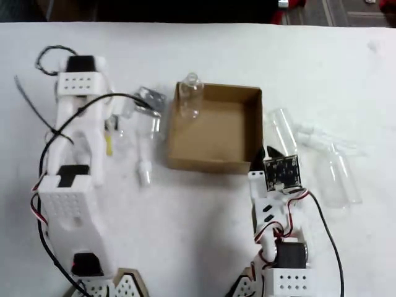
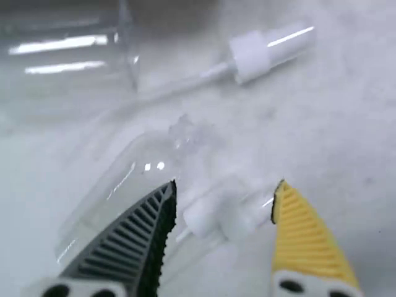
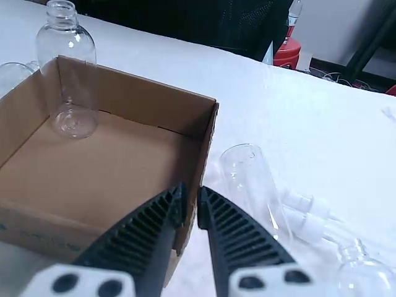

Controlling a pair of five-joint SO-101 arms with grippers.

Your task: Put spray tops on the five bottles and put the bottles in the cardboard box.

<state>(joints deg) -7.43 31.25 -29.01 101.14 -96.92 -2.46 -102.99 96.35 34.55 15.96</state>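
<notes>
Yellow-fingered left gripper straddles spray top

bottle: uncapped, upright in cardboard box corner | spray tops: loose outside

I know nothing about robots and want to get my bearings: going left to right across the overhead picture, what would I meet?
Left arm → small white spray top → cardboard box → right arm's tool → clear bottle lying on its side.
</notes>
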